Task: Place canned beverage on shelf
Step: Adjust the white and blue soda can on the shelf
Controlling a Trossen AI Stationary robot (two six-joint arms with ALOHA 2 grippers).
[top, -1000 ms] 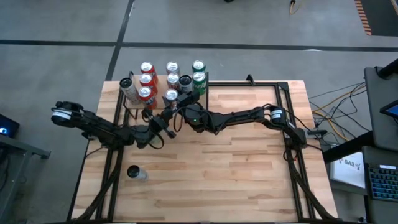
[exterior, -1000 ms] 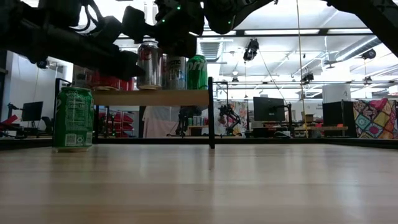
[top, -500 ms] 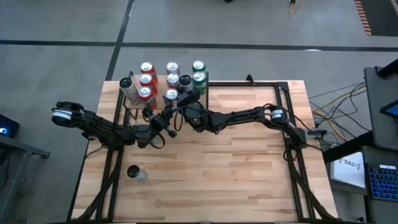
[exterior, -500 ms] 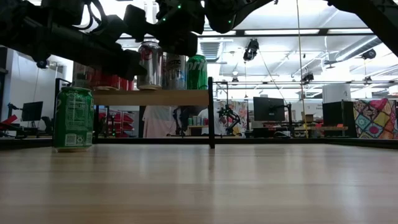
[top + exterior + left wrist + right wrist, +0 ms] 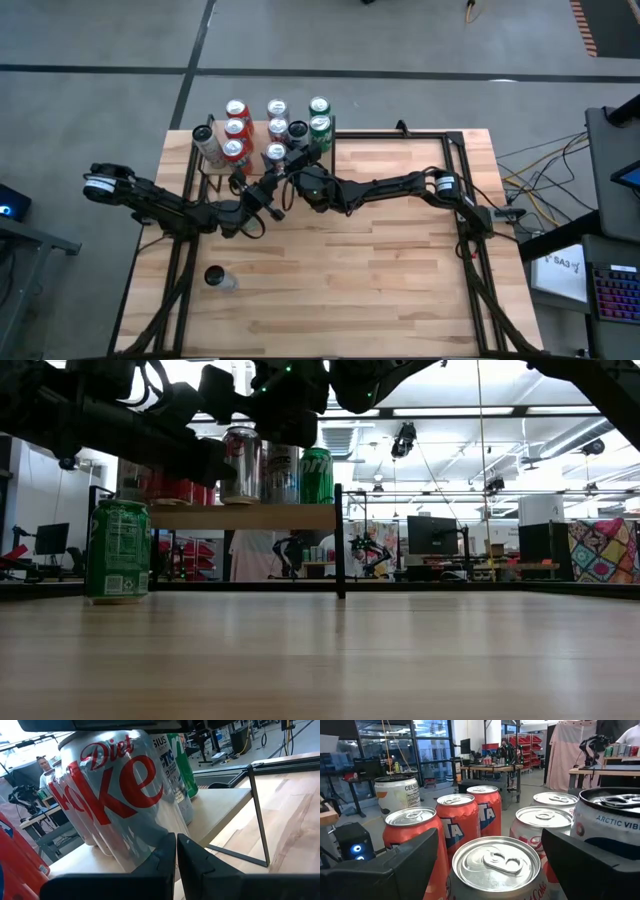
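Note:
A silver Diet Coke can stands upright on the light wood shelf, near its front edge, among several red, silver, green and black cans. In the low view the can stands on the shelf board. My right gripper is open, with one finger on each side of the can's top and apart from it. My left gripper is shut, its tips at the can's lower wall. A green can stands on the tabletop. My left gripper's shut fingertips lie close to the lower wall of the Diet Coke can, coming roughly level from the table's near left. I cannot tell whether they touch it. The can stands upright on the shelf board.
Red cans, a black can and a white can crowd the shelf around the Diet Coke can. A thin black post edges the shelf. The green can stands in front of the shelf, under my left arm.

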